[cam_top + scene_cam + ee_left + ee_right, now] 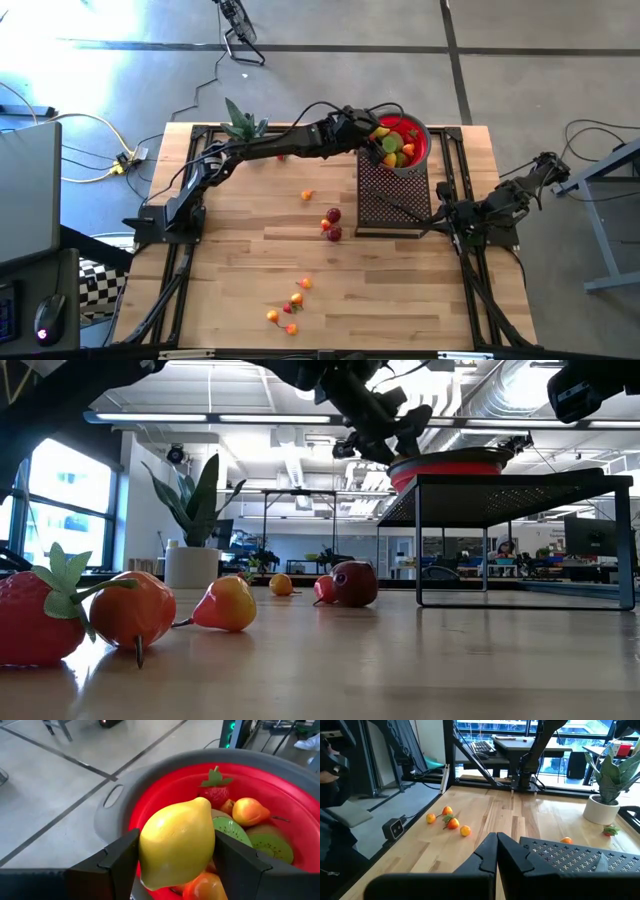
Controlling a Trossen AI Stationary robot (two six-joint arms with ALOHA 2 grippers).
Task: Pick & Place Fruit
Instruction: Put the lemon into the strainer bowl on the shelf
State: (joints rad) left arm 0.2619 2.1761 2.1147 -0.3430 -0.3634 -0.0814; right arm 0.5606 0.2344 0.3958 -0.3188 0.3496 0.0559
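Wooden table point(400, 290), scattered fruit point(333, 215); concrete floor point(530, 70) around.

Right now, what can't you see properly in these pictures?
- High view: the left gripper covers part of the red bowl with a grey rim.
- Left wrist view: the yellow toy lemon hides fruit beneath.
- Low view: the bowl's wall hides its contents.

A glossy yellow toy lemon point(177, 842) hid much of the fruit beneath it inside the red bowl with a grey rim point(150, 785), whose right side was cut off by the left wrist picture's edge. In the low view, a red toy strawberry point(35, 615) was cropped at the edge.
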